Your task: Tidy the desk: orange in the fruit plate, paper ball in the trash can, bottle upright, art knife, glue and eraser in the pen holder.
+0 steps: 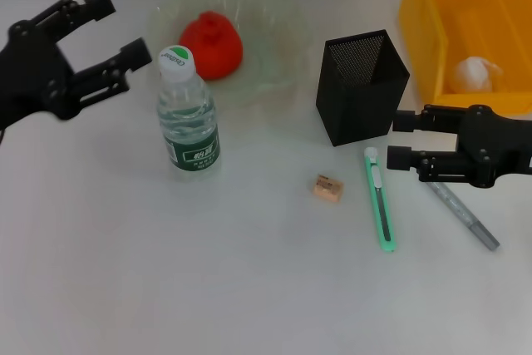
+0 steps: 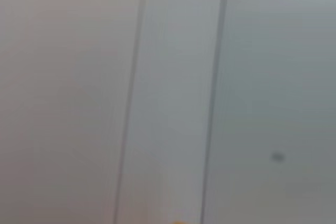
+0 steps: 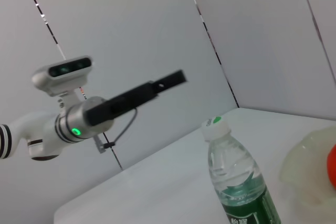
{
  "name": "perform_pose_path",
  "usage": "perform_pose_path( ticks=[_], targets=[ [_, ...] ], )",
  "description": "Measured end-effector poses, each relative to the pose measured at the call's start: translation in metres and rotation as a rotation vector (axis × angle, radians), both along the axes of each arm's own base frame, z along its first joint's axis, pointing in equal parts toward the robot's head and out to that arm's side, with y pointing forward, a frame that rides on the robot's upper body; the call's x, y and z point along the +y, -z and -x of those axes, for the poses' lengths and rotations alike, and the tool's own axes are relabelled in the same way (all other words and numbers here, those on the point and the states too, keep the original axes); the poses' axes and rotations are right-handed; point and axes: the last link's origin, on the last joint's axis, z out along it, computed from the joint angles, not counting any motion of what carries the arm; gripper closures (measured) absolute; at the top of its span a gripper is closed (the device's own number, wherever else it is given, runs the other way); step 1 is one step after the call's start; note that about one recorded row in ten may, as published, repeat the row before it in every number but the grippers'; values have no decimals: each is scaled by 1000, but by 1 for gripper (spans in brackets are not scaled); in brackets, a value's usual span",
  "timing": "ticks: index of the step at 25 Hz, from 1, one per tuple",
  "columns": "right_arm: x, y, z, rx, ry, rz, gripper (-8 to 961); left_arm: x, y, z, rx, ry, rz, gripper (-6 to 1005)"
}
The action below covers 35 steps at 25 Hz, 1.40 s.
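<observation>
Three small things are lying loose on the desk as we are looking down from the head view: the eraser (image 1: 327, 187), the art knife (image 1: 380, 199) and the glue (image 1: 462, 213), while the orange (image 1: 212, 45) is sitting in the fruit plate (image 1: 274, 64), the paper ball (image 1: 476, 74) is lying in the trash can (image 1: 432, 31), and the bottle (image 1: 188, 112) is standing upright. We are judging that the pen-holder items are what is left, and the relation that matters is this: our right gripper (image 1: 397, 140) is hovering with its fingers apart and pointing toward the pen holder (image 1: 362, 86), with the glue running out from under it toward the near edge and the knife lying just beside it, on the side toward our left arm. Both sticks are lying with their long axes running roughly from the holder toward us, splayed apart, so we are expecting to close across the narrow width. Our right arm is clearly the nearer one; our left gripper (image 1: 112, 35) is hanging open, well apart from these things, beside the bottle and the plate. The upper end of the glue is hiding beneath our right gripper, the trash can is being cut off at the frame edge, and the left wrist view is showing us only a blurred wall.
</observation>
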Motion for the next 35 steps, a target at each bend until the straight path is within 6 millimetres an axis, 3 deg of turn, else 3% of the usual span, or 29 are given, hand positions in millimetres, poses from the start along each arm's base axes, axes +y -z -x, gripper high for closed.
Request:
perform_pose_path(
  ticks=[3, 8, 12, 14, 15, 18, 22, 25, 35],
  targets=[
    [1, 0, 1, 0, -4, 1, 213, -25, -14, -4, -45, 143, 16, 165],
    [6, -2, 6, -4, -21, -1, 213, -51, -12, -5, -80, 235, 116, 166],
    [11, -6, 13, 0, -46, -1, 213, -69, 22, -5, -67, 241, 283, 166],
    [12, -9, 18, -3, -71, 1, 213, -69, 22, -5, -67, 241, 283, 166],
    [13, -10, 20, -8, -84, 1, 213, -73, 44, -1, -37, 211, 376, 166],
    [15, -16, 23, -27, -109, 2, 213, -72, 58, 2, -17, 178, 428, 166],
    [18, -25, 27, -46, -128, 11, 213, -72, 58, 2, -17, 178, 428, 167],
    [19, -29, 30, -58, -146, 17, 213, -74, 74, 9, 2, 139, 422, 167],
    [24, -28, 44, -168, -126, 155, 213, -73, 76, 10, 10, 135, 422, 168]
  ],
)
